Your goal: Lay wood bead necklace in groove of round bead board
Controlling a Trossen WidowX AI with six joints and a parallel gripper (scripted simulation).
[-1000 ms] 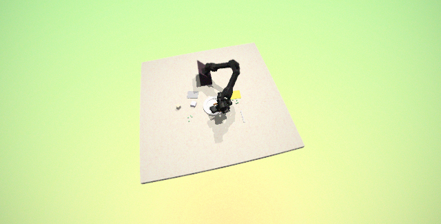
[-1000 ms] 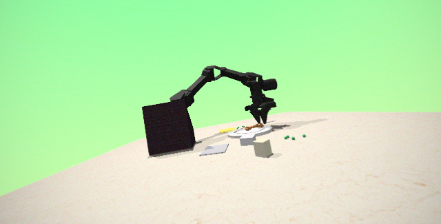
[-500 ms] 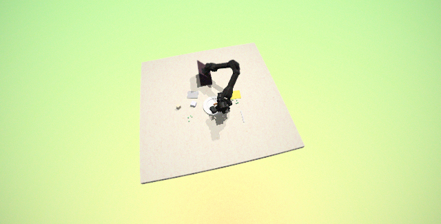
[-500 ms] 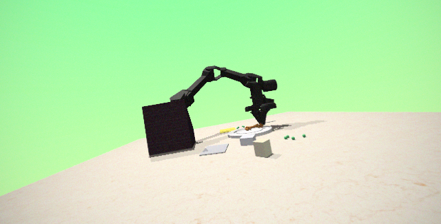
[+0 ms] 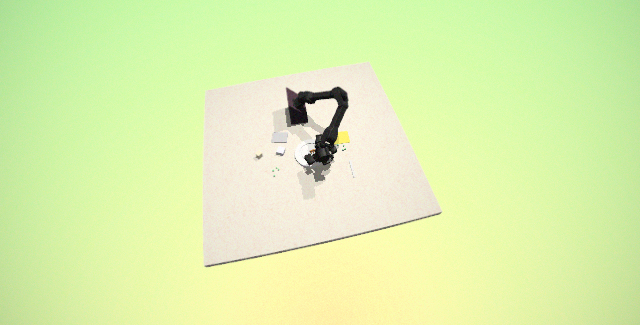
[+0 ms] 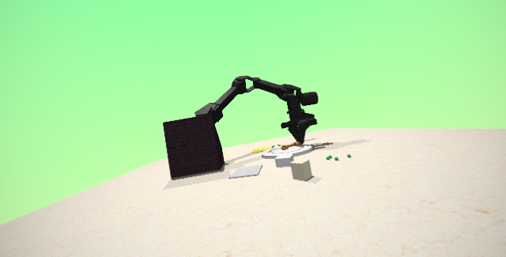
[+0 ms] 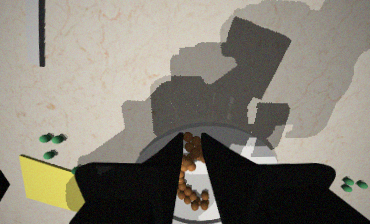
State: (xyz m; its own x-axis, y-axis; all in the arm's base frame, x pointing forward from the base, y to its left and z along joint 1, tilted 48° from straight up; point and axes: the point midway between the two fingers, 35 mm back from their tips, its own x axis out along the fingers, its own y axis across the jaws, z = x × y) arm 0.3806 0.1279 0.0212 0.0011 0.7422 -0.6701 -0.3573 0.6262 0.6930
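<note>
The brown wood bead necklace (image 5: pixel 312 151) (image 6: pixel 291 145) (image 7: pixel 187 192) lies bunched and curved over the middle of the round white bead board (image 5: pixel 300 159) (image 6: pixel 269 156) (image 7: pixel 198 181), inside its ring line. My gripper (image 6: pixel 302 142) (image 7: pixel 192 136) points down at the board's far side in the wrist view. Its fingers are close together, shut on a cluster of beads at the necklace's far end, low over the board. The rest of the necklace trails back between the fingers. In the top view the arm hides the fingertips and part of the board.
A yellow panel (image 5: pixel 343 137) (image 6: pixel 261 149) (image 7: pixel 46 184) and green beads (image 6: pixel 336 158) (image 7: pixel 59 139) lie near the board. A white block (image 5: pixel 280 151) (image 6: pixel 284 160), beige cube (image 5: pixel 258 155) (image 6: pixel 301 170) and grey plate (image 5: pixel 279 137) (image 6: pixel 246 171) stand or lie on its other side. A thin strip (image 5: pixel 351 169) lies beyond.
</note>
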